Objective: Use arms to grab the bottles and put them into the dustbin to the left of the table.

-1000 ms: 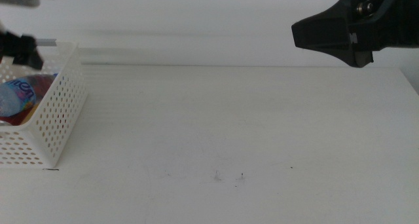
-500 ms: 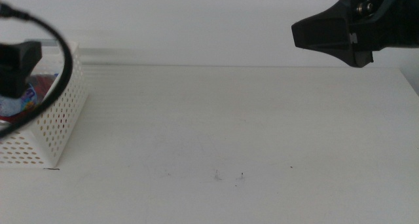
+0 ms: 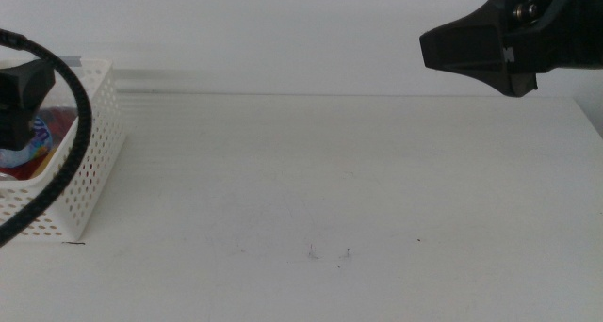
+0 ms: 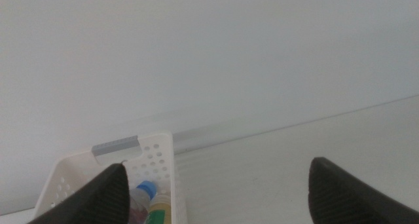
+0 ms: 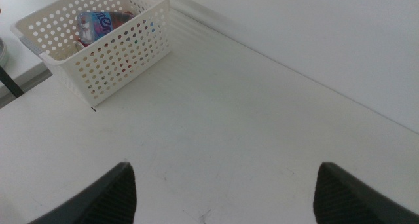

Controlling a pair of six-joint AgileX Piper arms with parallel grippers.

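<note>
The dustbin [image 3: 92, 157], a white perforated basket, stands at the table's left edge. Inside it lie a water bottle with a blue label [image 3: 34, 136] and something red [image 3: 62, 121]. My left arm [image 3: 19, 101] hangs in front of the basket with its black cable looping down. In the left wrist view the left gripper [image 4: 219, 178] is open and empty, facing the basket's grey-strip rim [image 4: 116, 146], a blue cap [image 4: 146, 187] and a yellow bottle [image 4: 158, 215]. The right gripper [image 3: 471, 47] hovers high at the right. It is open and empty [image 5: 226, 185], far from the basket [image 5: 111, 57].
The white table [image 3: 339, 181] carries only a few dark specks [image 3: 347, 254] near the front middle. Its far edge meets a white wall. A small dark mark [image 5: 93, 108] lies by the basket's corner.
My left arm has risen higher in front of the basket, and its cable now loops across the basket's side. The right arm and the basket have not moved.
</note>
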